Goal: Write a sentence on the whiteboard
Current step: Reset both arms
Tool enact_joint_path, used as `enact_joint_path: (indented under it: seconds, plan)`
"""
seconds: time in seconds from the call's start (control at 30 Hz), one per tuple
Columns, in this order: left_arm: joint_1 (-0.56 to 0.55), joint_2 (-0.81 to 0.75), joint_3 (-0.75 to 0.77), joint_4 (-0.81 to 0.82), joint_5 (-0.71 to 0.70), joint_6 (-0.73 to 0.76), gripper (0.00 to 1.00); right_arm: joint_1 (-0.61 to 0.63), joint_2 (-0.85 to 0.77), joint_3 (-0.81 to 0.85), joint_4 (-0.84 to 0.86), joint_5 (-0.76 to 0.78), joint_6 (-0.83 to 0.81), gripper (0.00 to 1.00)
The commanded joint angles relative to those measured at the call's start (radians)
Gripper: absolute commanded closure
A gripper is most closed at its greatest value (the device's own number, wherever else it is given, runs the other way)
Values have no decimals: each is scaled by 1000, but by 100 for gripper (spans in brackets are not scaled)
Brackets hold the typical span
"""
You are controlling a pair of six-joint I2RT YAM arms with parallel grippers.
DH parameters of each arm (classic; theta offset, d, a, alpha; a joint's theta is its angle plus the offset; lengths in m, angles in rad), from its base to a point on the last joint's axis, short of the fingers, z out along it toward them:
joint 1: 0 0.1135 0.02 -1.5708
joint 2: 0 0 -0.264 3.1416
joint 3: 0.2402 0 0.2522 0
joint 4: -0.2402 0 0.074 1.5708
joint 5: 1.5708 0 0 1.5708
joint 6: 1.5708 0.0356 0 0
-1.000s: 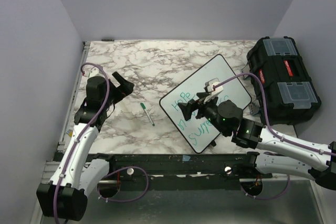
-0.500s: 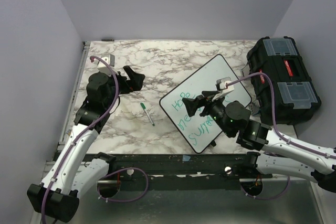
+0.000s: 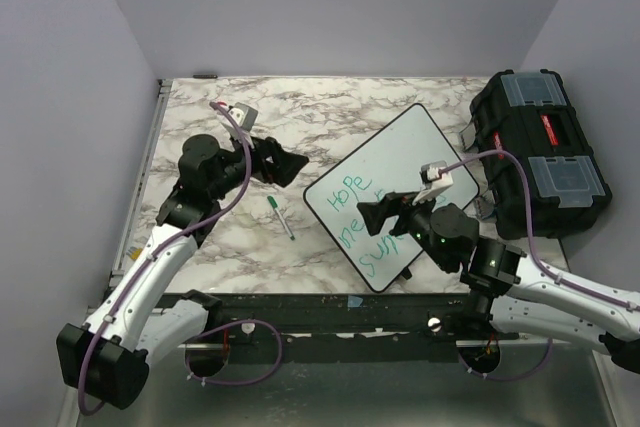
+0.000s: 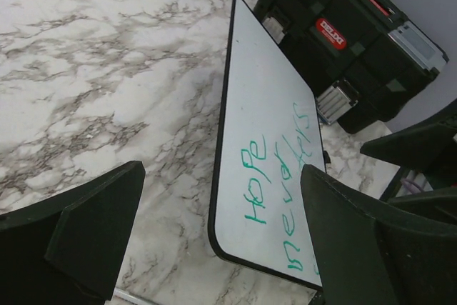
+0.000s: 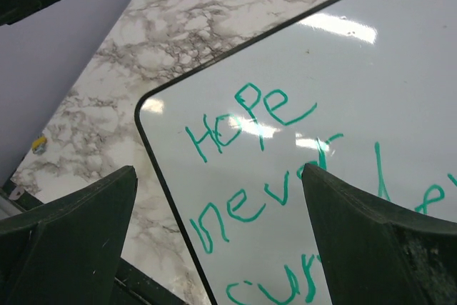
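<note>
The whiteboard (image 3: 405,152) looks stiff and slick; I'd grip its edge. My left gripper (image 3: 288,164) and right gripper (image 3: 368,214) gape, empty.

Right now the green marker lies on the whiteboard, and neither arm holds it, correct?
No. The green marker lies on the marble table, left of the whiteboard, as the top external view shows. Neither arm holds it.

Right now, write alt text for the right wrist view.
A glossy whiteboard lies on a marble table, bearing green handwriting: "Hope never" and a cut-off third line. The right gripper hangs open above it, its dark fingers framing the bottom corners.
</note>
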Motion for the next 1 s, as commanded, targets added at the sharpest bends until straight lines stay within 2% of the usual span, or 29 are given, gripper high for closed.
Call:
enact_joint_path:
  seconds: [0.0, 0.2, 0.5, 0.97]
  plan:
    - [-54, -10, -44, 78, 74, 39, 7, 7, -105, -70, -111, 22, 84, 0]
    - [-95, -16, -64, 72, 44, 62, 6, 7, -262, -125, -239, 115, 220, 0]
    - [-112, 0, -127, 185, 22, 56, 2, 8, -310, -105, -420, 189, 341, 0]
    - [-114, 11, -154, 263, 32, 57, 2, 7, -325, -75, -437, 249, 341, 0]
